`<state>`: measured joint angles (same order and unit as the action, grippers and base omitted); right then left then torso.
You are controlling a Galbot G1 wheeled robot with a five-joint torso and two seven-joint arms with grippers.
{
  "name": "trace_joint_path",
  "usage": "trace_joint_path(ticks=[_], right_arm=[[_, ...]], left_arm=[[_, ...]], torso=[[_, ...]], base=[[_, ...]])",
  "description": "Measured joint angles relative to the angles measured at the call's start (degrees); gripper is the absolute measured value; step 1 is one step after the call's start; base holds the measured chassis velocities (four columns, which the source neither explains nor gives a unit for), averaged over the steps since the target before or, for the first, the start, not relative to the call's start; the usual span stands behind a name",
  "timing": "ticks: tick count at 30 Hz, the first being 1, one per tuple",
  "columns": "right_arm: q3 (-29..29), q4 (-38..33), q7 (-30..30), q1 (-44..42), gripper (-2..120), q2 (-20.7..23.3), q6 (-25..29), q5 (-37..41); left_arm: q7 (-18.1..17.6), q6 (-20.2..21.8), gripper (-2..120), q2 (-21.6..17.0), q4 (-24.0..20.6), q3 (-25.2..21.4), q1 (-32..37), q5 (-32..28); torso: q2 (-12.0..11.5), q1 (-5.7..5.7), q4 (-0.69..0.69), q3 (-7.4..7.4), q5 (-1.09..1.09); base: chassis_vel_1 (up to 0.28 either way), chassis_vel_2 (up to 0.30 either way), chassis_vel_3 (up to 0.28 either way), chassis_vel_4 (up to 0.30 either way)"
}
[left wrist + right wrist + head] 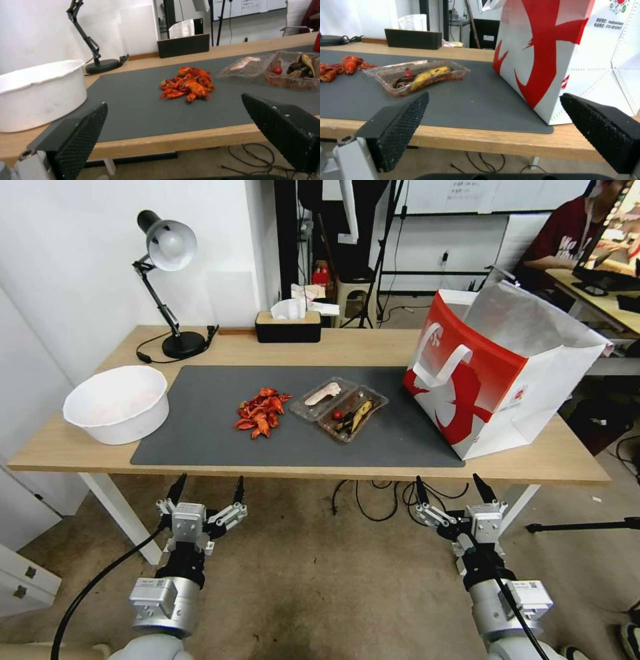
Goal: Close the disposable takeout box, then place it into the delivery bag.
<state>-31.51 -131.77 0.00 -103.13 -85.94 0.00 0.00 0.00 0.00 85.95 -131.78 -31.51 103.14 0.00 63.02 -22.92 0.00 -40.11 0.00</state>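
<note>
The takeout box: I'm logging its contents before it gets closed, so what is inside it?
The disposable takeout box lies open. One half holds a pale piece of food; the other, a small red piece and dark yellow-brown strips. Whatever lies beneath those strips is covered.

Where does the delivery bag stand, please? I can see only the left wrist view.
Observer: The delivery bag stands upright at the right end of the table, its mouth open, partly on the grey mat.
Operator: Thank you. Does it touch the takeout box?
Observer: No. The takeout box lies open on the mat to the bag's left, with bare mat between them.
Operator: And where is the right pincer?
Observer: The right pincer hovers open in front of the table's near edge, roughly in line with the gap between box and bag, holding nothing.
</note>
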Motion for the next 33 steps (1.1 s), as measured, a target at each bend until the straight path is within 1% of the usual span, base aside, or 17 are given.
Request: trace_joint_path(ticks=[14,17,18,20,21,23,25,27,29,30,31,32,33], right_arm=[[0.00,0.00,0.00,0.00,100,0.00,0.00,0.00],[-0.12,-0.02,-0.22,0.01,100,0.04,-0.09,0.28],[-0.51,-0.23,-0.83,0.05,100,0.19,-0.40,0.99],[-2.61,-1.53,-3.68,0.27,100,1.04,-1.96,4.21],[-2.61,-1.53,-3.68,0.27,100,1.04,-1.96,4.21],[-5.94,-3.57,-8.39,0.66,100,2.36,-4.61,9.47],[-6.66,-4.02,-9.43,0.74,100,2.65,-5.18,10.62],[-9.55,-5.80,-13.32,1.07,100,3.82,-7.28,14.98],[-9.76,-5.84,-13.32,1.10,100,3.82,-7.27,15.09],[-10.48,-5.99,-13.85,1.09,100,4.10,-7.67,16.25],[-11.79,-6.54,-14.47,1.21,100,4.65,-8.01,17.90],[-11.79,-6.54,-14.47,1.21,100,4.65,-8.01,17.90],[-13.24,-7.04,-15.23,1.26,100,5.22,-8.49,19.82]], left_arm=[[0.00,0.01,100,-0.01,0.00,0.00,-0.01,-0.02],[-0.09,0.27,100,-0.48,0.00,-0.09,-0.40,-0.87],[-0.34,0.87,100,-1.36,0.00,-0.39,-1.23,-2.48],[-1.09,2.45,100,-3.71,-0.02,-1.11,-3.47,-6.60],[-1.09,2.45,100,-3.71,-0.02,-1.11,-3.47,-6.60],[-2.06,4.56,100,-6.76,-0.09,-2.06,-6.33,-12.07],[-2.25,4.92,100,-7.29,-0.09,-2.24,-6.81,-13.06],[-3.14,6.90,100,-10.20,-0.17,-3.12,-9.52,-18.17],[-3.37,7.33,100,-10.83,-0.17,-3.33,-10.13,-19.36],[-3.90,8.50,100,-12.58,-0.22,-3.88,-11.70,-22.47],[-4.26,9.28,100,-13.75,-0.30,-4.26,-12.86,-24.49],[-4.26,9.28,100,-13.75,-0.30,-4.26,-12.86,-24.49],[-4.43,9.60,100,-14.20,-0.32,-4.41,-13.29,-25.41]], torso=[[0.00,0.00,0.00,0.00,0.00],[0.00,0.00,0.01,0.00,-0.01],[0.00,0.00,0.01,0.00,0.01],[0.00,0.00,-0.01,0.00,-0.02],[0.00,0.00,-0.01,0.00,-0.02],[0.00,0.00,0.00,0.00,-0.01],[0.00,0.00,-0.01,0.00,0.00],[0.00,0.00,0.00,0.00,-0.03],[0.00,0.00,0.01,0.00,-0.05],[0.00,0.00,-0.01,0.00,0.06],[0.00,0.00,-0.01,0.00,0.01],[0.00,0.00,-0.01,0.00,0.01],[0.00,0.00,-0.03,0.00,-0.02]], base=[[0.000,0.000,0.000,0.000],[0.000,0.000,0.000,0.000],[0.000,0.000,0.000,0.000],[0.000,0.000,0.000,0.000],[0.000,0.000,0.000,0.000],[0.000,0.000,0.000,0.000],[0.000,0.000,0.000,0.000],[0.000,0.000,0.000,0.000],[0.000,0.000,0.000,0.000],[0.000,0.000,0.000,0.000],[0.000,0.000,0.000,0.000],[0.000,0.000,0.000,0.000],[0.000,0.000,0.000,0.000]])
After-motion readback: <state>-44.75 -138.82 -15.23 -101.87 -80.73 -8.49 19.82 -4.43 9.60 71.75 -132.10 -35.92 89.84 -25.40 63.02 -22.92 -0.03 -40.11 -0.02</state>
